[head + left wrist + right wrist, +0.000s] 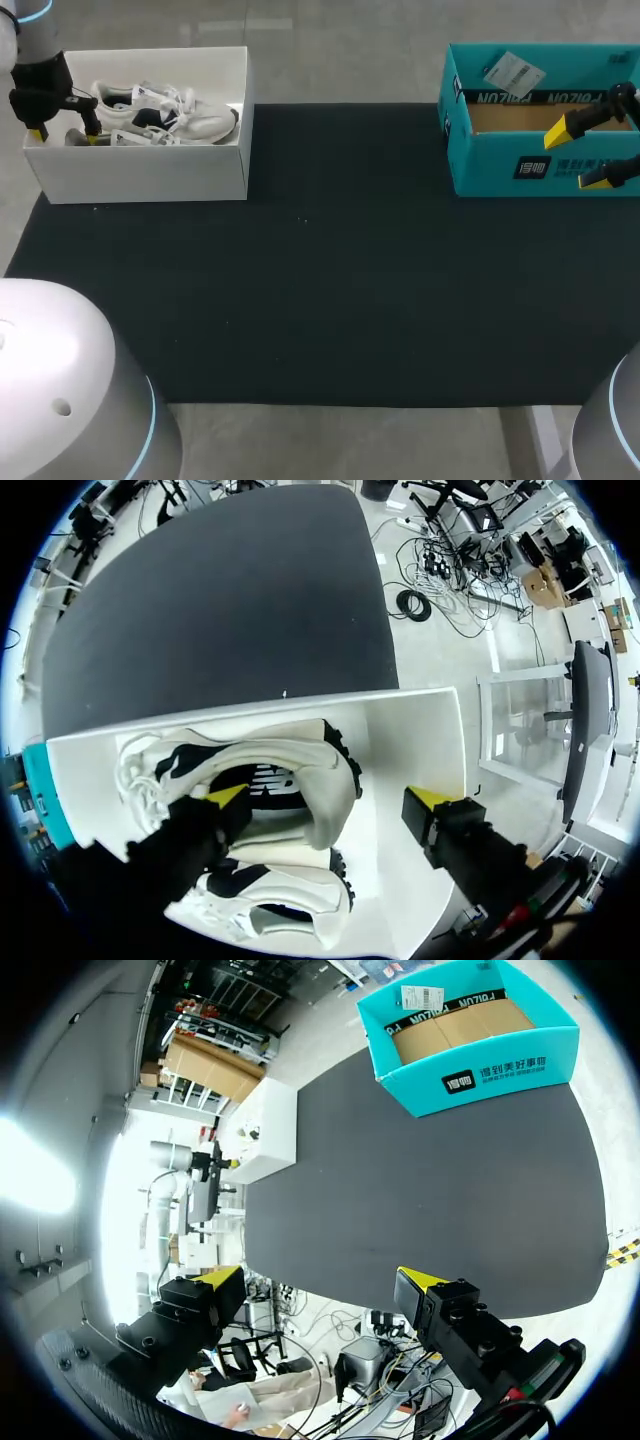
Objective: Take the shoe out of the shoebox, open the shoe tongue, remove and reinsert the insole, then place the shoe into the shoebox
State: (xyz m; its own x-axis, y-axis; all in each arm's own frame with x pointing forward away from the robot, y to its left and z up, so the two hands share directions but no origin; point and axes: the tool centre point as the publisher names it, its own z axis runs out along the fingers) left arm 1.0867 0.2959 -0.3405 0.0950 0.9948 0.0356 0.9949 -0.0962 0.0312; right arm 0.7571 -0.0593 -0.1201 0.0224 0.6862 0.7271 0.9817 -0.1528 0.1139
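1. I judge this the very first step: the shoe (190, 115) lies on its side inside the white shoebox (140, 170) at the left end of the black mat (330, 280), and nothing is lifted yet.
2. My left gripper (65, 135) hangs over the heel end of that box with its fingers spread and holding nothing. In the left wrist view, the left gripper (330, 798) has one yellow tip above the shoe (300, 770) at its collar opening and the other above bare box floor past the heel.
3. A second shoe (270, 900) lies just beside the first, partly under my near finger, so I must not catch both.
4. The next move, as I read it, calls for going down until the heel wall sits between the fingers, then closing and lifting straight up.
5. The shoebox (260, 705) wall stands close behind the outer finger, so there is little slack at that end. The rim has to be cleared before any sideways travel.
6. My right gripper (580, 155) shows over the teal box (500, 165) in the head view, fingers apart and empty. Its own view puts the teal box (500, 1070) well ahead of the right gripper (320, 1280).
7. The mat between the two boxes gives broad room to set the shoe down for the tongue and insole work
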